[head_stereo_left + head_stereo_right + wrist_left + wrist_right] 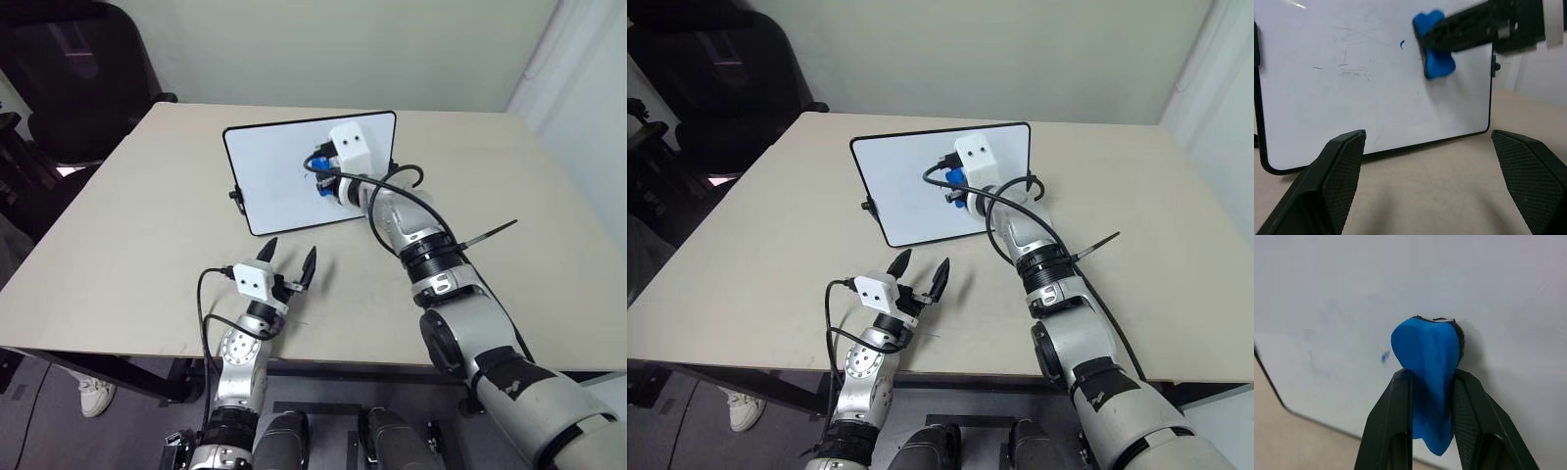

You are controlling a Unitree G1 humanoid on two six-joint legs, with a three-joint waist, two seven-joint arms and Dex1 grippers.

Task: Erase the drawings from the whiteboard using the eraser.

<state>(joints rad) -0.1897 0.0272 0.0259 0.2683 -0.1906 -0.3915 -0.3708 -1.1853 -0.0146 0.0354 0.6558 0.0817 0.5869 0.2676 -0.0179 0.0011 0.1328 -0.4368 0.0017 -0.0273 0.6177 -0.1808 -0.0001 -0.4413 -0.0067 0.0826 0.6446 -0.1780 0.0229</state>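
The bright blue oblong eraser (1427,377), clamped in the right hand (1431,382), is pressed on the black-framed white whiteboard (1352,98); one small blue marker fleck (1402,44) remains at its nine o'clock. The left hand (291,262) is held spread apart.

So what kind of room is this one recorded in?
Probably an office or small meeting room: a plain beige table against a bare wall, a black office chair pushed up beside it, and a small desktop whiteboard standing on top.

A beige table (137,245) fills most of the frame. A dark chair (73,78) stands at upper left. A white shoe (93,397) shows at lower left, under the table edge.
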